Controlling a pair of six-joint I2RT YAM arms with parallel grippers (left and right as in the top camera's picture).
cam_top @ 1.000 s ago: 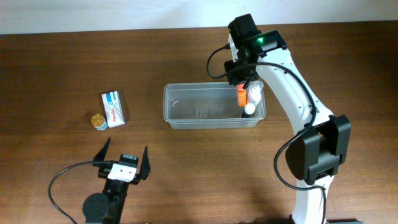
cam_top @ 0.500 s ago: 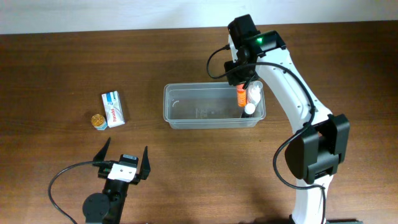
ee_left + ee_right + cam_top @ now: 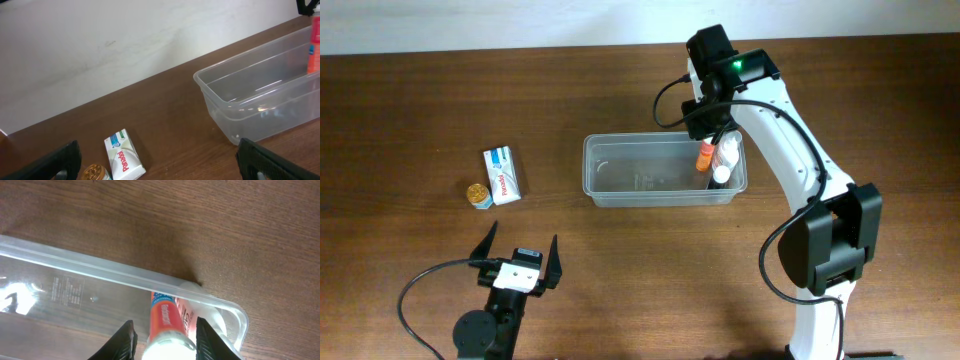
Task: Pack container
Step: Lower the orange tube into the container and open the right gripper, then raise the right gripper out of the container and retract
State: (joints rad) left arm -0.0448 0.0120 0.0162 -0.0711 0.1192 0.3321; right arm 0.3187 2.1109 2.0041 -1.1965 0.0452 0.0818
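The clear container [image 3: 620, 138] stands mid-table, and its rim [image 3: 90, 265] crosses the right wrist view. At its right end an orange bottle [image 3: 705, 155] leans beside a white bottle [image 3: 724, 160]. My right gripper [image 3: 712, 135] hangs over that end. Its fingers stand either side of the orange bottle [image 3: 162, 317] with a small gap on each side, so it is open. My left gripper [image 3: 523, 240] sits near the front left, wide open and empty. The container [image 3: 235, 107] shows ahead of it in the left wrist view.
A white and blue Panadol box [image 3: 501, 174] lies on the table left of the container, with a small gold-lidded jar [image 3: 479, 195] next to it. Both also show in the left wrist view, the box [image 3: 122, 156] and jar [image 3: 96, 173] close ahead.
The right gripper's fingers have parted a little and the orange bottle has tipped to a lean inside the container. The left arm has not moved.
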